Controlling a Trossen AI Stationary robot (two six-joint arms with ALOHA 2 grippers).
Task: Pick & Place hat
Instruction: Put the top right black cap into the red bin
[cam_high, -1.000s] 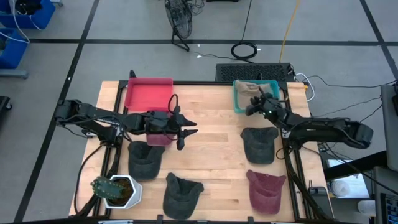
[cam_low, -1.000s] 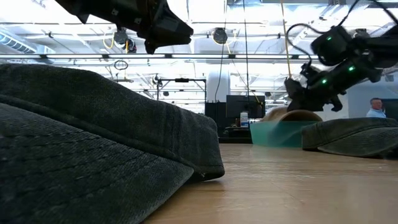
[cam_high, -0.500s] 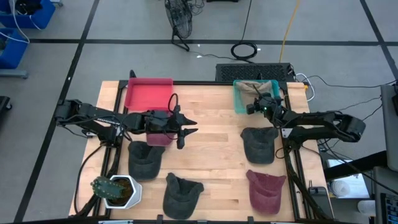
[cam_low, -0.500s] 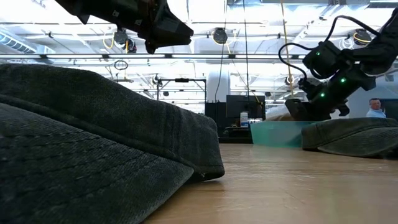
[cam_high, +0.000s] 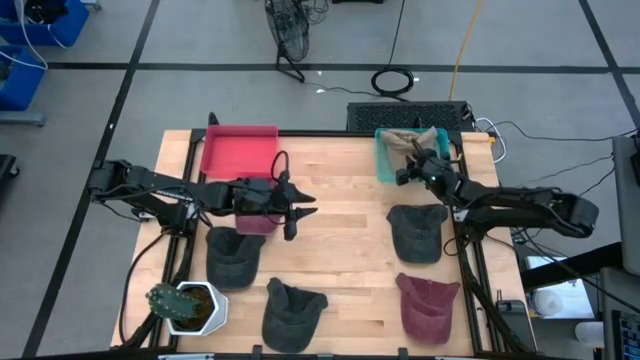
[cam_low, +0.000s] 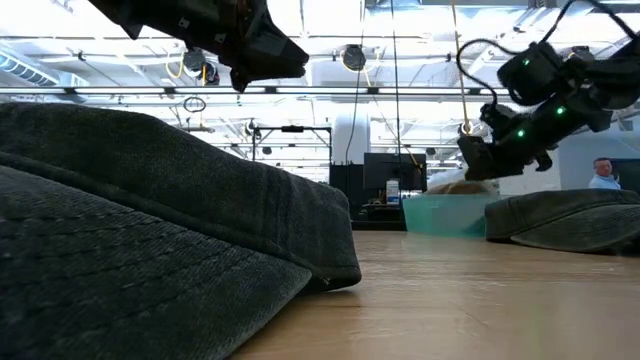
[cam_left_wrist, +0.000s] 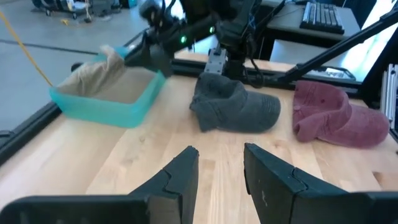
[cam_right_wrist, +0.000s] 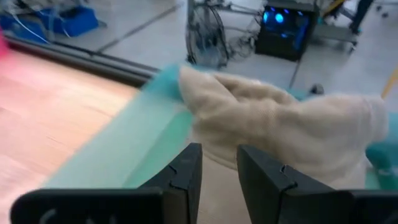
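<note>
A beige hat (cam_high: 405, 143) (cam_right_wrist: 280, 124) lies crumpled in the teal bin (cam_high: 382, 165) (cam_left_wrist: 106, 109) at the table's far right. My right gripper (cam_high: 402, 172) (cam_right_wrist: 219, 155) (cam_low: 475, 160) pinches the hat at the bin's near left part. My left gripper (cam_high: 300, 212) (cam_left_wrist: 221, 158) hangs open above the table's middle, empty. Three dark grey hats (cam_high: 417, 230) (cam_high: 232, 255) (cam_high: 293, 310) and a maroon hat (cam_high: 428, 305) rest brim-down on the wood.
A red bin (cam_high: 238, 150) sits at the far left, and a potted plant (cam_high: 185, 305) stands at the near left corner. One dark grey hat (cam_low: 150, 230) fills the low view's foreground. Bare wood (cam_high: 345, 250) lies between the hats in the table's middle.
My right gripper dipped down toward the teal bin with the beige hat, then rose again by about the same amount. The beige hat stayed in the bin.
</note>
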